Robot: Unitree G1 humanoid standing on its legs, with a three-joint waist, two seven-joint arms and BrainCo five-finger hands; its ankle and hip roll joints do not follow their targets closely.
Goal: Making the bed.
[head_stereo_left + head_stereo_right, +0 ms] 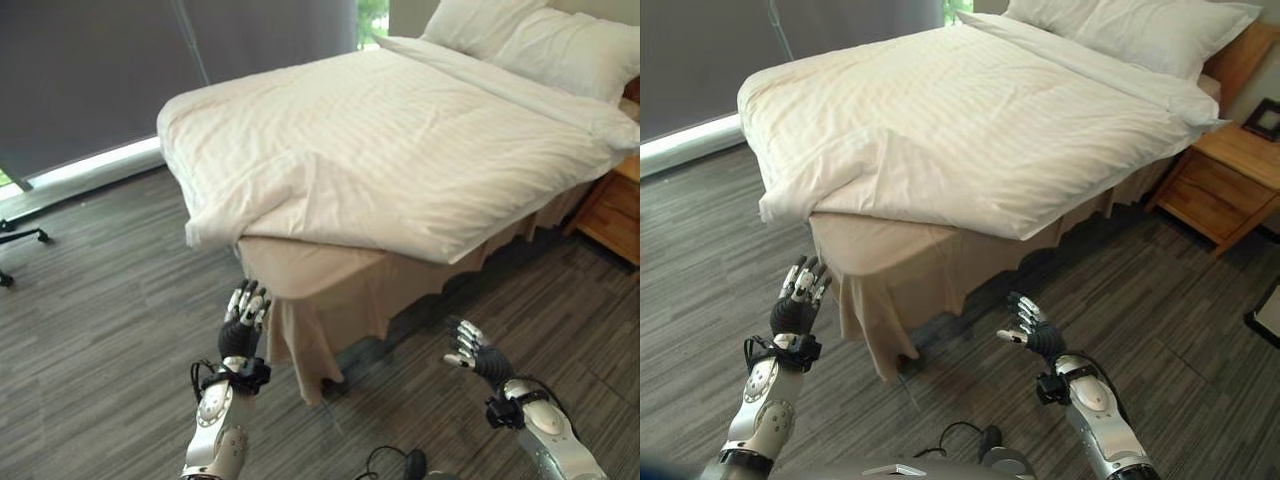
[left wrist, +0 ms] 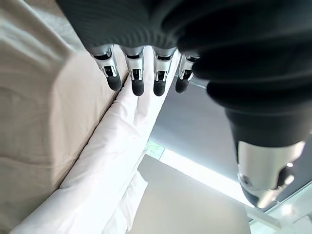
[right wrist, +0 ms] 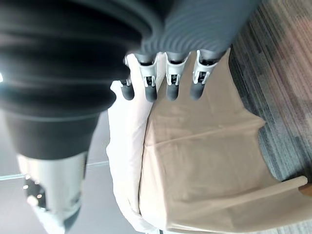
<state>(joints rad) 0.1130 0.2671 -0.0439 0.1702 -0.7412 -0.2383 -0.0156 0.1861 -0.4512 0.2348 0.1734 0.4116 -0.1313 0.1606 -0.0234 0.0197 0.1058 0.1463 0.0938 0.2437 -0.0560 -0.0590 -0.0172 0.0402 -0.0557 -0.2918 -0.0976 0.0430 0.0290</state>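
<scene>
A bed stands ahead with a white duvet (image 1: 400,150) spread over it; the duvet's near corner (image 1: 215,225) is pulled back and leaves the beige bed skirt (image 1: 320,300) and mattress corner bare. Two white pillows (image 1: 540,40) lie at the head. My left hand (image 1: 243,322) is raised just below and left of the bare corner, open, touching nothing. My right hand (image 1: 470,345) hovers low over the floor to the right of the corner, open and empty. The wrist views show the fingers (image 2: 138,78) of the left and the fingers (image 3: 173,78) of the right straight, with duvet edge (image 3: 124,141) and skirt beyond.
A wooden nightstand (image 1: 1225,180) stands right of the bed. Dark roller blinds (image 1: 90,70) cover the window wall at the left, with a chair base (image 1: 15,240) on the grey plank floor (image 1: 100,350).
</scene>
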